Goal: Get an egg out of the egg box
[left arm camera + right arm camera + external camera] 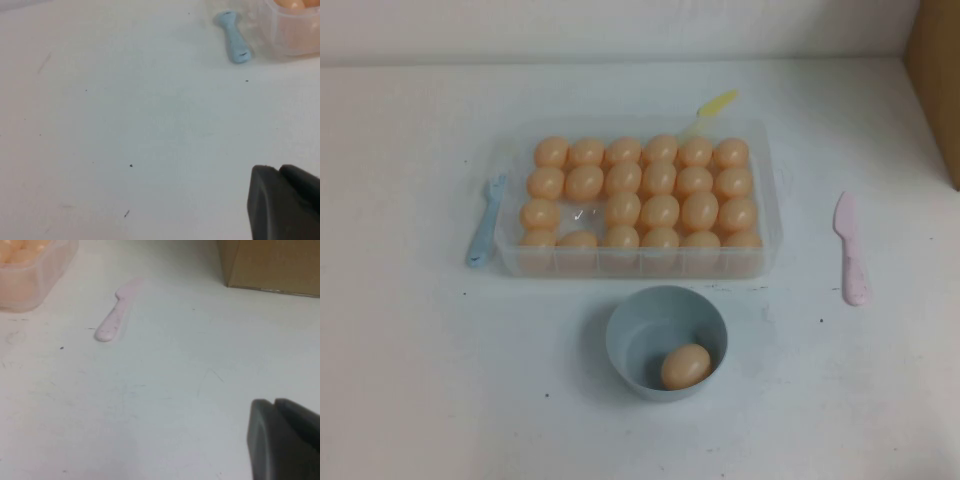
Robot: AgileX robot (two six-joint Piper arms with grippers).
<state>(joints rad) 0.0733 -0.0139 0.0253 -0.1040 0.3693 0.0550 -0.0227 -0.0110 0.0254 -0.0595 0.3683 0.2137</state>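
Note:
The clear plastic egg box [764, 200] stands at the middle of the table, filled with peach-orange eggs [660, 211]; one cell [582, 213] in its left half is bare. One egg [686, 366] lies in the round blue-grey bowl [632, 330] in front of the box. Neither arm shows in the high view. My left gripper [277, 169] is shut and empty over bare table left of the box, whose corner [295, 30] shows in the left wrist view. My right gripper [274, 402] is shut and empty over bare table right of the box [30, 275].
A blue plastic fork [484, 222] lies against the box's left side. A pink plastic knife [850, 248] lies to the right. A yellow utensil [712, 106] sits behind the box. A cardboard box [938, 70] stands at the far right.

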